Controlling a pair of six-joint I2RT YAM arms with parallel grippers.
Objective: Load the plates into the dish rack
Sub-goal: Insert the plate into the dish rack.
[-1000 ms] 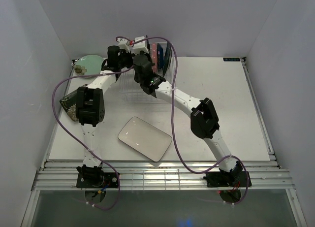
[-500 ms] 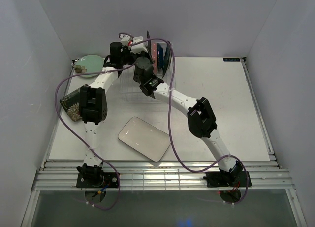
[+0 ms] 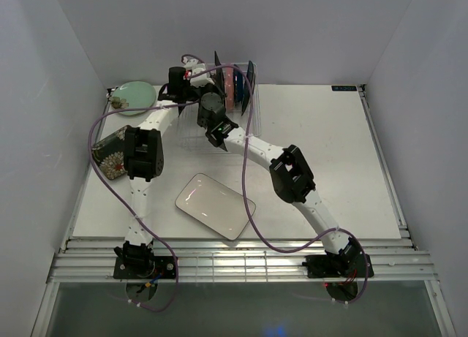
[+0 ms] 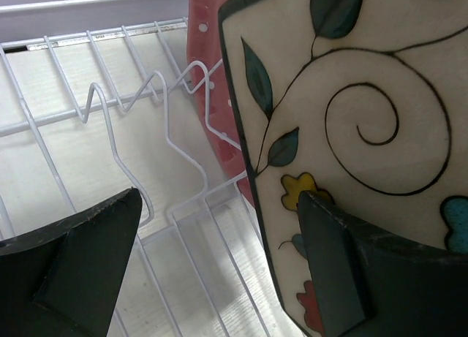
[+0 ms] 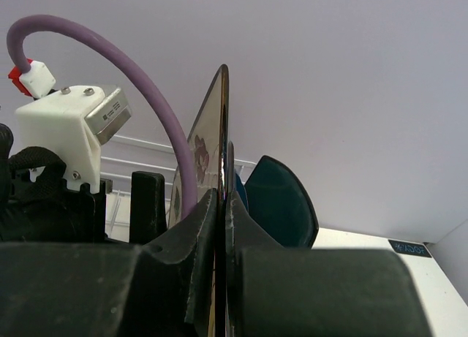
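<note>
Patterned plate (image 4: 351, 118): I'm holding it upright at the rack (image 4: 170, 139), right claw (image 5: 223, 205) clamping its edge, left claw (image 4: 219, 205) gaping wide.

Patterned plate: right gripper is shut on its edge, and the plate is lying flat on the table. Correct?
Not flat on the table. The right gripper is shut on the edge of the patterned plate, but the plate stands upright. The right wrist view shows it edge-on and vertical, and the top view puts it at the dish rack.
</note>
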